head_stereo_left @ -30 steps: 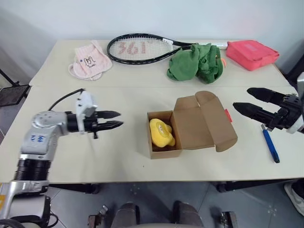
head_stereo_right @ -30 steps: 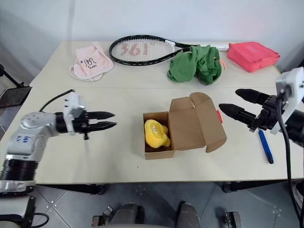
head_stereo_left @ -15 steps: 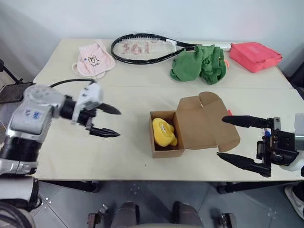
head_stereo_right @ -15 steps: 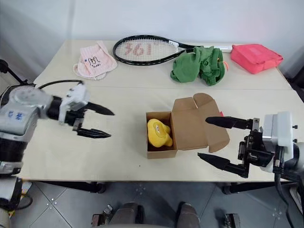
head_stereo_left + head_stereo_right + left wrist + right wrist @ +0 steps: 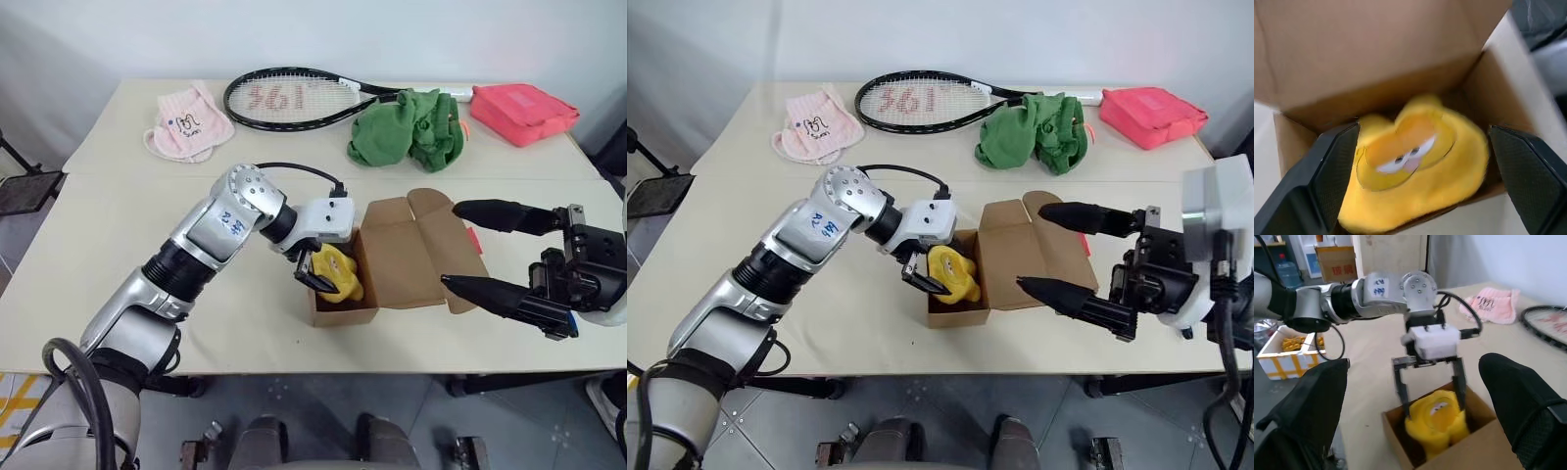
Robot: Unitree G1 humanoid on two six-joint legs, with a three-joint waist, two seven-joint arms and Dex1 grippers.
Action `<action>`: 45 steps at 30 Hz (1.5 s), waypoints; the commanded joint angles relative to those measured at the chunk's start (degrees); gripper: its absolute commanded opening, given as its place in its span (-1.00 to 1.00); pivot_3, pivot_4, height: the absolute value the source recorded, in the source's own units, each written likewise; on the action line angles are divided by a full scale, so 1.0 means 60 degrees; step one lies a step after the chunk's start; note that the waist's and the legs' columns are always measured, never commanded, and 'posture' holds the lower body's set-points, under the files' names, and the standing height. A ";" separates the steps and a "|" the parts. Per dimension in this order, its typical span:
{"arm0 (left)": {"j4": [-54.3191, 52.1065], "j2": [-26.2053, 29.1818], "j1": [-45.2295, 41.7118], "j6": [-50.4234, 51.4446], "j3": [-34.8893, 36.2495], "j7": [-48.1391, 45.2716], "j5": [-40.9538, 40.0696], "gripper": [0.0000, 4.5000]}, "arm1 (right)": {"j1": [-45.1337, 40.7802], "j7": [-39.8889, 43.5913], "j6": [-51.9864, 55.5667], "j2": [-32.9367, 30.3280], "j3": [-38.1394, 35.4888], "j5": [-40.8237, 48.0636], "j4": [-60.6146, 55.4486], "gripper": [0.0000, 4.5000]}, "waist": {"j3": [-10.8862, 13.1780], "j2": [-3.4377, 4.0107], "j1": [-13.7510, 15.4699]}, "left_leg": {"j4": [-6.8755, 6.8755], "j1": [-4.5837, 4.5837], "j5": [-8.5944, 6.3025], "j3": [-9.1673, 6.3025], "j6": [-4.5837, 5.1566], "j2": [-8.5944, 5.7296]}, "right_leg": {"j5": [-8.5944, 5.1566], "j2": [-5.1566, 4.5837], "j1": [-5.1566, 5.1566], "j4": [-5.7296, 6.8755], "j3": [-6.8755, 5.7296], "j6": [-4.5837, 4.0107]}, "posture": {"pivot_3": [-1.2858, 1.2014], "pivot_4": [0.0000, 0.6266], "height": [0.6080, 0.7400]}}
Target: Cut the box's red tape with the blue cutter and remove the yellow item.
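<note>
"361" in red on the tennis racket [image 5: 294, 98] strings

table [image 5: 118, 264] | box [image 5: 411, 257], racket [image 5: 294, 98], pink cloth [image 5: 188, 122], green cloth [image 5: 407, 129], red pouch [image 5: 519, 111]

One box [image 5: 407, 257], one yellow item [image 5: 336, 273], one racket [image 5: 294, 98], one pink cloth [image 5: 186, 122].

Beige table [image 5: 118, 294], pale wall [image 5: 294, 34], grey floor [image 5: 323, 411].
</note>
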 commanded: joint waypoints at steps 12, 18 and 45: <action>0.0927 -0.0694 0.0044 -0.1240 -0.0034 -0.0328 0.0614 -0.21 | 0.2501 0.0825 0.0333 0.0353 -0.1603 -0.1794 -0.0982 1.00 | 0.0007 -0.0012 0.0153 | 0.0018 -0.0004 -0.0002 -0.0003 0.0003 0.0000 | 0.0001 0.0000 0.0003 0.0010 0.0000 -0.0001 | 0.03 -0.52 1.00; 0.1019 -0.1040 -0.0175 -0.1281 0.0987 -0.0538 -0.0237 -0.94 | 0.3194 0.1692 -0.0568 0.1124 -0.1623 -0.3125 -0.0705 1.00 | 0.0007 -0.0013 0.0149 | 0.0023 -0.0006 -0.0001 -0.0004 0.0003 -0.0001 | 0.0001 0.0000 0.0002 0.0015 0.0001 -0.0001 | 0.03 -0.52 1.00; 0.1100 0.1138 0.3973 -0.0534 0.8925 0.2540 -0.4460 -1.00 | 0.0253 0.0763 -0.1707 0.2762 0.1395 -0.2719 -0.0156 1.00 | 0.0003 -0.0006 -0.0517 | -0.0024 0.0073 0.0000 -0.0015 -0.0011 0.0002 | 0.0001 -0.0001 0.0008 0.0086 0.0005 -0.0001 | 0.03 -0.52 1.00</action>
